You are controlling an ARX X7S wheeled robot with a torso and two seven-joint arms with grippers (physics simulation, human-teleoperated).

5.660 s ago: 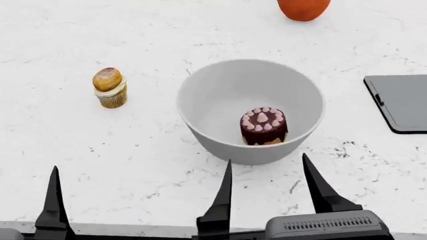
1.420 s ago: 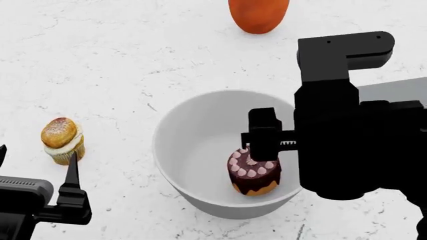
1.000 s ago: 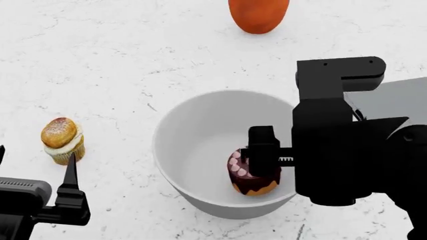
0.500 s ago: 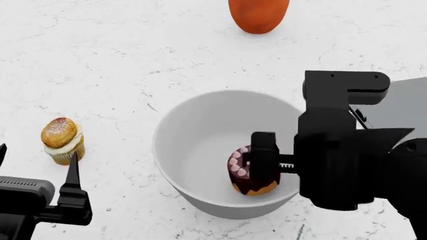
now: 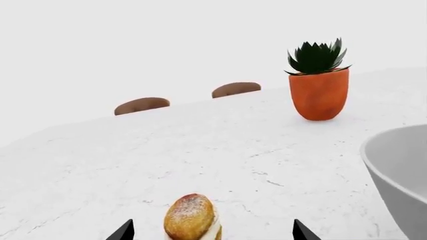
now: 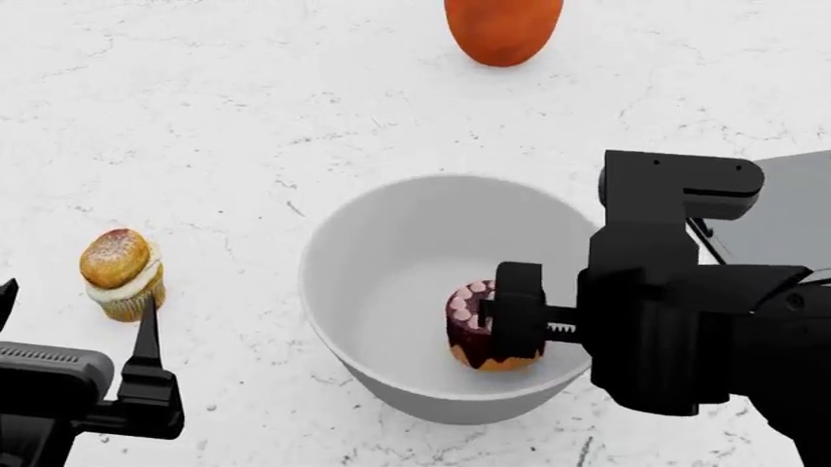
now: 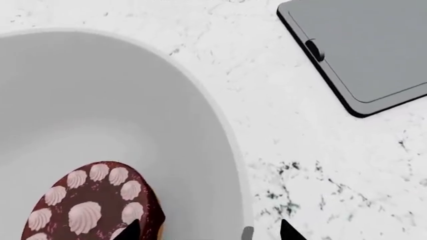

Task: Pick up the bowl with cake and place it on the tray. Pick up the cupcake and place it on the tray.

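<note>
We are seeing the right gripper (image 6: 520,326) straddling the near-right wall of the bowl (image 6: 389,282), one finger inside beside the cake (image 6: 470,326) and the other outside, the jaws standing apart and not yet clamped on the rim. The left gripper (image 6: 78,341) is hovering with its fingers spread wide and holding nothing, just short of the cupcake (image 6: 121,273) standing left of the bowl. The tray (image 7: 373,50) is lying on the white marble table (image 6: 260,117) to the bowl's right, and an orange pot (image 6: 504,27) is standing beyond.
</note>
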